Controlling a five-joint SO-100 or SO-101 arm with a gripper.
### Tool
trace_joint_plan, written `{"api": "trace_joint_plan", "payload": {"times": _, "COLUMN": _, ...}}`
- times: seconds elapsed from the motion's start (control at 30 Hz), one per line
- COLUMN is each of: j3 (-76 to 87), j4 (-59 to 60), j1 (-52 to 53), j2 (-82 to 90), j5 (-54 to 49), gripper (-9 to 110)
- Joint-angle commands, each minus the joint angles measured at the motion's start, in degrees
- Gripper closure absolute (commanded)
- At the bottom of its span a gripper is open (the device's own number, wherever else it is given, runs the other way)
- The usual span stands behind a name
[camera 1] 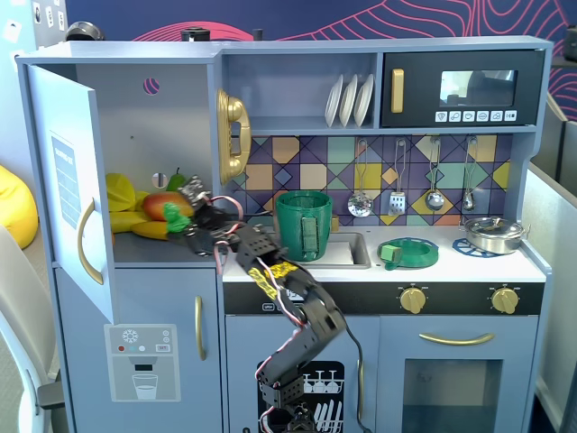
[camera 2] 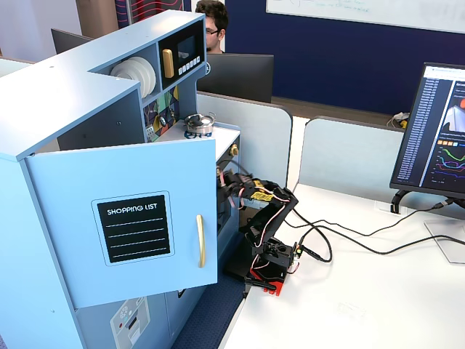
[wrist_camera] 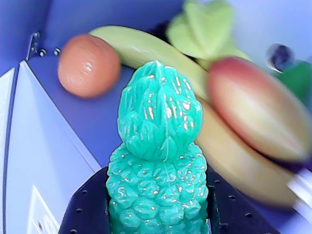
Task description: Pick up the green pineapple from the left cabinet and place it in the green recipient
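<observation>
So grasp looks done: gripper [camera 1: 183,219] is closed on the pineapple [wrist_camera: 157,170], at the open cabinet's [camera 1: 68,171] mouth, by the mango [camera 1: 160,206]. Left: carry it right to the pot [camera 1: 304,225] and drop it in.

From a fixed view I read "SHOPPING LIST" in white capitals on a black label [camera 2: 134,227] on the outside of the left cabinet's open door [camera 2: 123,218], with dashed lines beneath. In the front fixed view that label [camera 1: 65,180] is edge-on and I can't read it. Microwave [camera 1: 463,87] buttons [camera 1: 475,116] carry only icons. The monitor [camera 2: 439,131] shows graphs, text too small to read.
</observation>
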Motion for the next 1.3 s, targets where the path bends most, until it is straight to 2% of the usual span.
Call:
{"api": "trace_joint_plan", "payload": {"times": 0.0, "j3": -1.41, "j4": 7.65, "j1": 7.65, "j2": 8.35, "j5": 4.75, "gripper": 101}}
{"api": "trace_joint_plan", "payload": {"times": 0.23, "j3": -10.55, "j4": 10.99, "j1": 35.24, "j2": 3.96, "j5": 13.1, "gripper": 101}}
{"api": "trace_joint_plan", "payload": {"times": 0.33, "j3": -17.49, "j4": 10.63, "j1": 42.28, "j2": -2.02, "j5": 16.79, "gripper": 101}}
{"api": "trace_joint_plan", "payload": {"times": 0.5, "j3": -25.84, "j4": 5.27, "j1": 44.82, "j2": -10.11, "j5": 18.37, "gripper": 101}}
{"api": "trace_joint_plan", "payload": {"times": 0.93, "j3": -38.32, "j4": -4.75, "j1": 42.98, "j2": -28.65, "j5": 15.29, "gripper": 100}}
{"api": "trace_joint_plan", "payload": {"times": 1.07, "j3": -42.98, "j4": -6.15, "j1": 43.59, "j2": -35.24, "j5": 17.4, "gripper": 90}}
{"api": "trace_joint_plan", "payload": {"times": 1.13, "j3": -44.3, "j4": -5.8, "j1": 44.03, "j2": -37.53, "j5": 18.02, "gripper": 78}}
{"api": "trace_joint_plan", "payload": {"times": 1.23, "j3": -44.38, "j4": -4.92, "j1": 44.12, "j2": -38.76, "j5": 16.96, "gripper": 70}}
{"api": "trace_joint_plan", "payload": {"times": 1.27, "j3": -44.38, "j4": -4.83, "j1": 44.12, "j2": -39.02, "j5": 17.23, "gripper": 61}}
